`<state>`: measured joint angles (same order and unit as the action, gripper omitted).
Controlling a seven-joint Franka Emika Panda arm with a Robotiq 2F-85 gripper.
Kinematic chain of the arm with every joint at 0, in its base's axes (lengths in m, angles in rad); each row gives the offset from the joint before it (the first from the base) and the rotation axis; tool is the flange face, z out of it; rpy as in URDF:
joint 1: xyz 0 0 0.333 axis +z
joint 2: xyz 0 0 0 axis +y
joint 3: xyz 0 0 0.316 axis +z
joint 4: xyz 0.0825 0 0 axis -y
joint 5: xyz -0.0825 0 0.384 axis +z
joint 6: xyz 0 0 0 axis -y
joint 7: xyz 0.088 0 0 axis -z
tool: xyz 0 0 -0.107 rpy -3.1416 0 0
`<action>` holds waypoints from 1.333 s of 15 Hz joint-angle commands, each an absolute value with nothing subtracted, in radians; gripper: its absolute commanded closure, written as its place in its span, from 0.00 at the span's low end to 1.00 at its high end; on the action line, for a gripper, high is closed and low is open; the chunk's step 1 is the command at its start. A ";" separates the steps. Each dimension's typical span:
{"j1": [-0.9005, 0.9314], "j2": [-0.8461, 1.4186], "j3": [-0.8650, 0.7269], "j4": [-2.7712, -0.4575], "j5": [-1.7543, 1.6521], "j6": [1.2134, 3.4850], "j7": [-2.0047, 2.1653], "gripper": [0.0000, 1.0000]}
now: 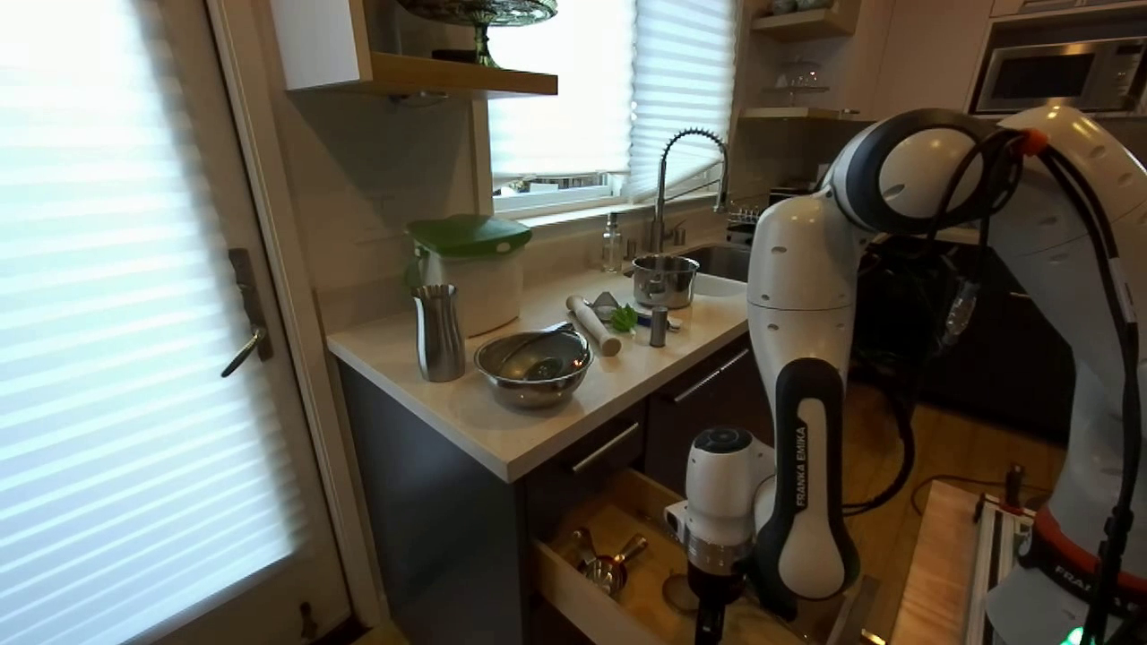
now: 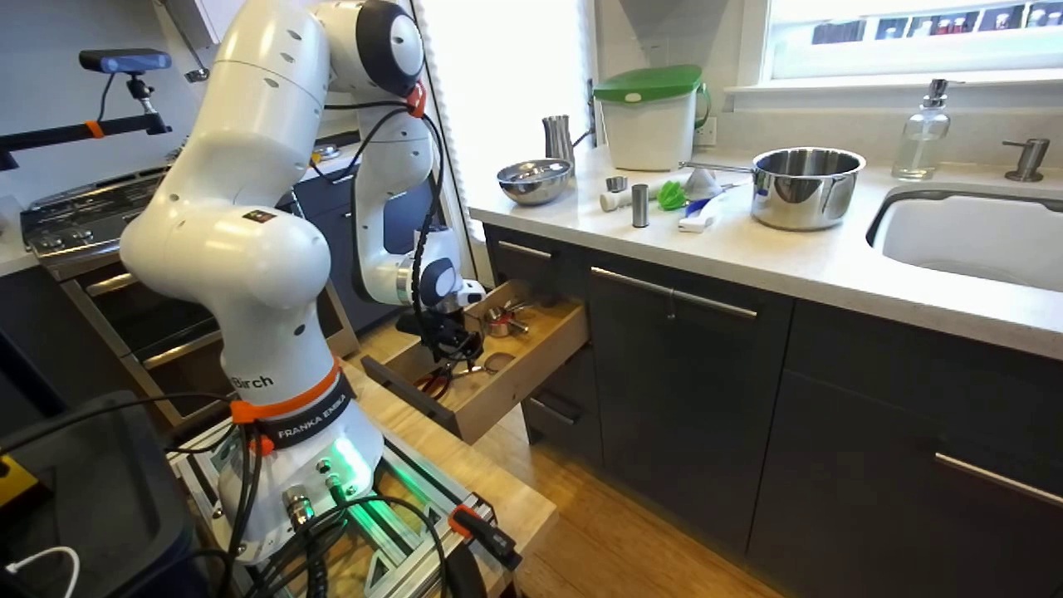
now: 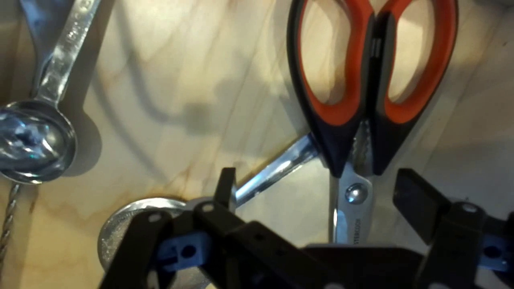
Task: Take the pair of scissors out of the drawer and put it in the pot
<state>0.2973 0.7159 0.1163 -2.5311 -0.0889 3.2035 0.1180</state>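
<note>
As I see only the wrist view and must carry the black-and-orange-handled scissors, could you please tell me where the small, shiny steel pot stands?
Observer: In both exterior views, the small, shiny steel pot stands on the pale, flat countertop, next to the white sink.
Operator: Thank you; does anything cover it?
Observer: No, its round top is open, with no lid on it.
Operator: Should I lift well before moving across, please?
Observer: Probably, since in an exterior view the pulled-out, pale wooden drawer sits lower than the countertop.
</note>
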 commanded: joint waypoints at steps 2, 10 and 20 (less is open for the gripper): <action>0.367 0.757 0.079 -2.477 -0.027 3.119 0.119 0.00; 0.605 0.726 -0.145 -2.480 -0.062 2.892 0.298 0.00; 0.537 0.694 -0.042 -2.508 0.116 3.094 0.425 0.03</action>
<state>0.5765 0.7124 -0.0961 -2.4821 0.0445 3.0538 0.3997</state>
